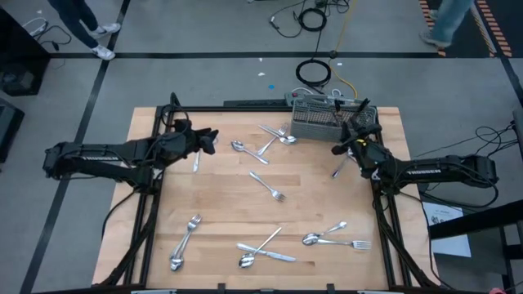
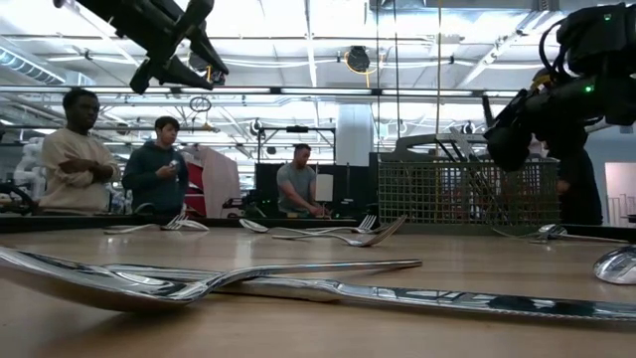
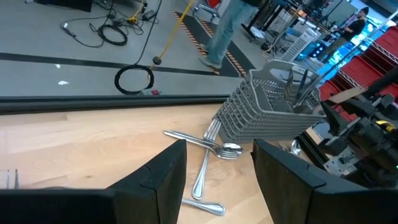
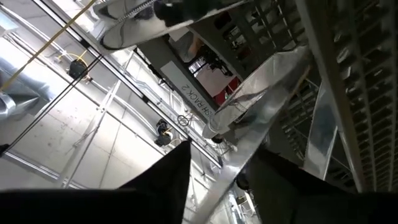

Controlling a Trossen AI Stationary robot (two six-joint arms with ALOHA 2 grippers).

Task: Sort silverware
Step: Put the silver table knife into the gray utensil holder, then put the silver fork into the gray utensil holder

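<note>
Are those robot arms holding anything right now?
The left end effector is open and empty. The right one is beside the basket; it holds no silverware.

Overhead, tabletop-level and wrist views, sharing basket (image 1: 317, 118)

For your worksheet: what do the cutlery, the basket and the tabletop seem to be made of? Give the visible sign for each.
Cutlery: polished metal, likely steel; mirror-like reflections.
Basket: grey mesh, probably plastic; you can see through its grid.
Tabletop: light wood, smooth finish; plank lines and grain show.
</note>
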